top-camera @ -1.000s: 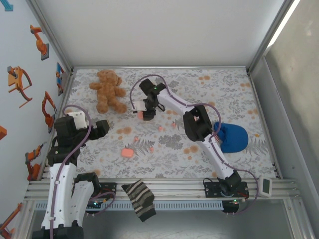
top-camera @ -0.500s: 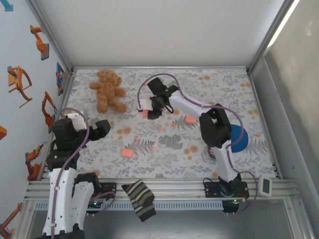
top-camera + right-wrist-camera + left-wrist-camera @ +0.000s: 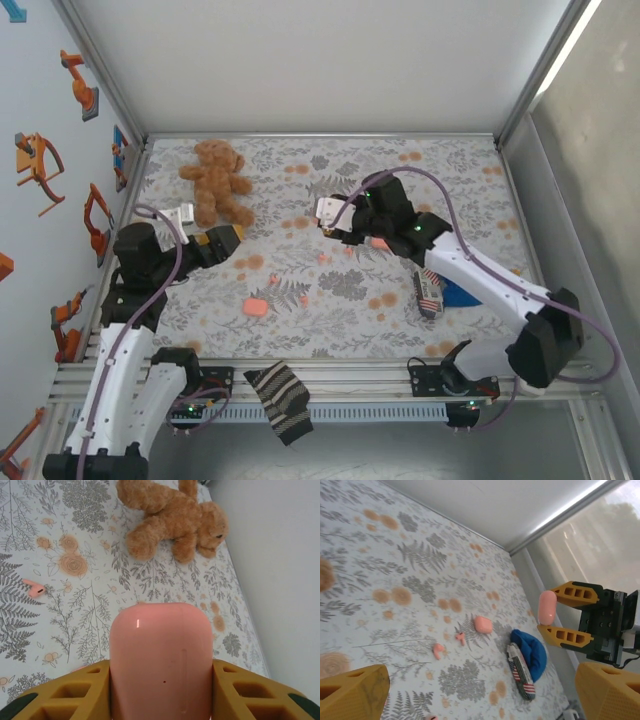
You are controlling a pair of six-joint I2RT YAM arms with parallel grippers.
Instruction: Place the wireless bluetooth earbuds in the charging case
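My right gripper (image 3: pixel 161 682) is shut on a salmon-pink charging case (image 3: pixel 161 655), lifted above the floral cloth; in the left wrist view that case (image 3: pixel 547 607) stands upright between the right gripper's (image 3: pixel 548 611) yellow fingers. Two tiny pink earbuds (image 3: pixel 438 650) (image 3: pixel 460 638) lie on the cloth beside a second pink case (image 3: pixel 483 624). From above the earbuds (image 3: pixel 323 259) (image 3: pixel 348 250) lie just below the right gripper (image 3: pixel 335 217). One earbud (image 3: pixel 34 588) shows at the left of the right wrist view. My left gripper (image 3: pixel 228 238) (image 3: pixel 480 687) is open, holding nothing, left of the earbuds.
A third pink case (image 3: pixel 255 306) lies near the front left. A brown teddy bear (image 3: pixel 215 180) sits at the back left. A blue cloth item (image 3: pixel 462 292) and a flag-patterned pouch (image 3: pixel 428 292) lie under the right arm. A striped sock (image 3: pixel 280 400) hangs over the front rail.
The right gripper has carried its pink case rightwards toward the middle, and the right arm's elbow swung out right, uncovering the flag-patterned pouch. The left gripper has turned toward the centre.
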